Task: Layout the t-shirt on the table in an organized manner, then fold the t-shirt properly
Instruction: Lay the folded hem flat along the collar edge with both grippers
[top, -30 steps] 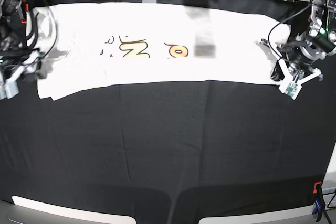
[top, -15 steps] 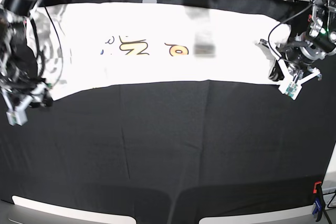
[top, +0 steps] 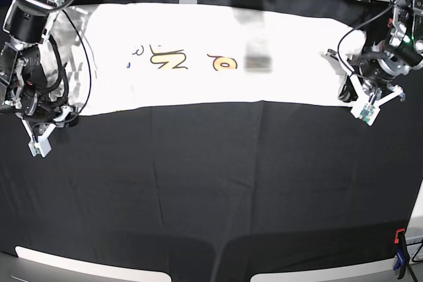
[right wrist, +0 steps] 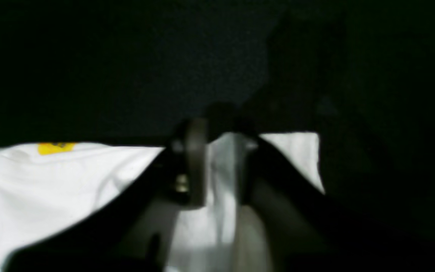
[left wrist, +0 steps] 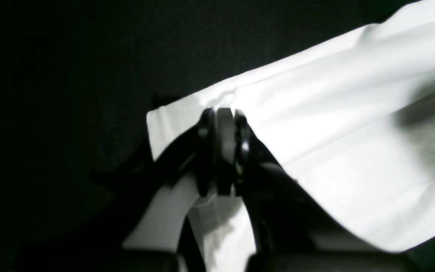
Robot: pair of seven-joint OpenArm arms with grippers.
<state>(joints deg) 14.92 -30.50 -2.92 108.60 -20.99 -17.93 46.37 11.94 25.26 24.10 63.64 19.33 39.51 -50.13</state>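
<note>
Left gripper (left wrist: 225,151) is clamped on the soft, light white printed t-shirt (top: 218,57); right gripper (right wrist: 217,166) is closing on another corner over the black-clothed desk (top: 211,183); limp cloth is best held at corners.

One t-shirt (top: 218,51), one table (top: 211,183), two arms.

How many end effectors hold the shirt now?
1: the left end effector pinches one end of the shirt; the right end effector is still closing on the other end.
</note>
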